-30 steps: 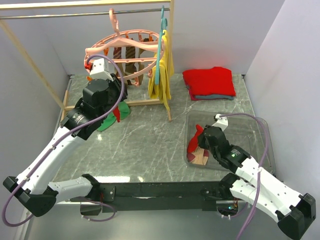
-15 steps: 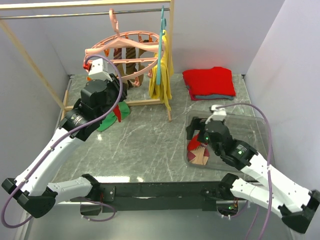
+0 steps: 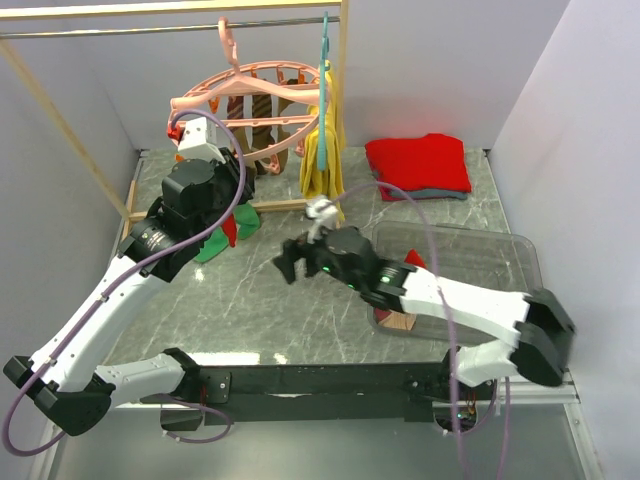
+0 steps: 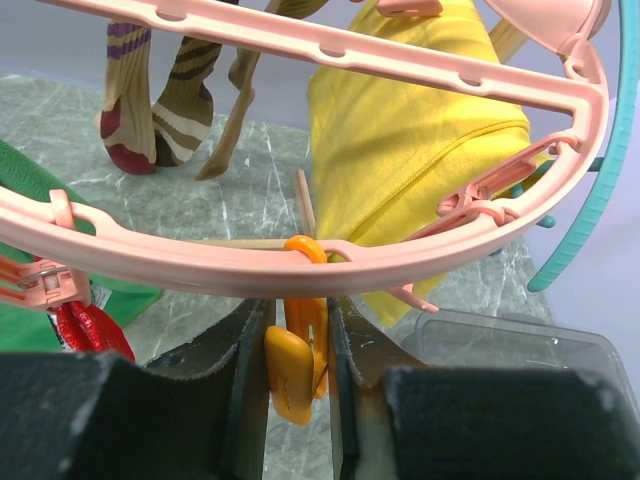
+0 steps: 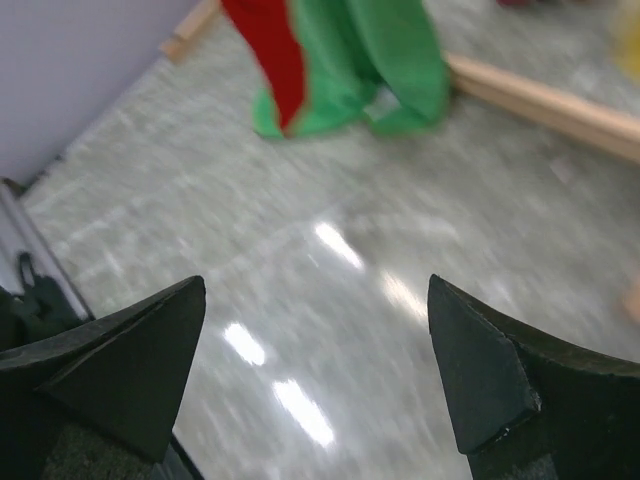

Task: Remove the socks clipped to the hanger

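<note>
The salmon-pink ring hanger (image 3: pixel 245 95) hangs from the rail at the back left. My left gripper (image 3: pixel 205 140) reaches up under its rim (image 4: pixel 200 265) and is shut on a dangling orange clip (image 4: pixel 298 350). Brown-and-tan striped socks (image 3: pixel 262 140) (image 4: pixel 180 110) hang from the far side of the ring. A red sock (image 3: pixel 233 228) (image 4: pixel 90 330) (image 5: pixel 270 50) hangs low by the left arm. My right gripper (image 3: pixel 290 265) (image 5: pixel 315 370) is open and holds nothing, well above the marble mid-table. Socks (image 3: pixel 400 320) lie in the clear tray (image 3: pixel 500 250), partly hidden by the right arm.
A yellow cloth (image 3: pixel 322 160) (image 4: pixel 400 150) on a teal hanger (image 3: pixel 322 90) hangs right of the ring. Green fabric (image 3: pixel 225 240) (image 5: pixel 370 60) droops beside the red sock. The wooden rack base (image 3: pixel 290 205) crosses the floor. A folded red garment (image 3: pixel 418 163) lies at the back right.
The right gripper opened at the tray and the arm swung left to mid-table, empty. The left gripper stayed shut on the clip under the ring.
</note>
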Available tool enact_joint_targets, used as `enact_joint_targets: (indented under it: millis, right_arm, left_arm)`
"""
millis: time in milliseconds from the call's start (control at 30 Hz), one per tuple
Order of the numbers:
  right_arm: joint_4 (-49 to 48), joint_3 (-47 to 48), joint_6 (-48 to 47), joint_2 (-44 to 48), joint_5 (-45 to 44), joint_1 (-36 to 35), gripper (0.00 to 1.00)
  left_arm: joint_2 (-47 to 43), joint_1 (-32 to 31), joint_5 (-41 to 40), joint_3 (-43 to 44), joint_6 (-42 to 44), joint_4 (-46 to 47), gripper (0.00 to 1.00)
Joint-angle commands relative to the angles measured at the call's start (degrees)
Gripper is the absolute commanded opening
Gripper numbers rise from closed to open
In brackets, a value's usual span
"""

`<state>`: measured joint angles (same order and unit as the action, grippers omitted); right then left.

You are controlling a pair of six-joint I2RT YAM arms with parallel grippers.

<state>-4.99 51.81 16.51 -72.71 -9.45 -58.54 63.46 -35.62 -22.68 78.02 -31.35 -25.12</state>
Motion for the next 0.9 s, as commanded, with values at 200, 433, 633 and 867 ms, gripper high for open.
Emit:
enact_joint_targets:
  millis: [200, 433, 633, 867]
  right_arm:
    - [-20.7, 14.6, -5.9, -17.5, 4.6, -2.6, 0.95]
    - [-23.0, 18.8, -6.9, -24.3, 1.1, -2.8, 0.82]
    - [-23.9, 22.2, -8.2, -29.3, -1.5, -2.8, 0.76]
    - [-17.9, 31.1, -7.6, -35.9, -4.4, -2.7, 0.68]
  left_arm:
    - [-0.8, -0.1, 1.7, 1.6, -1.6, -1.0, 0.05]
    - [-0.5, -0.2, 2.5, 1.5, -2.0, -1.1, 0.06]
    - [0.2, -0.2, 2.5, 2.7, -1.4, -1.9, 0.07]
    - [0.4, -0.1, 3.2, 3.4, -0.9, -2.6, 0.08]
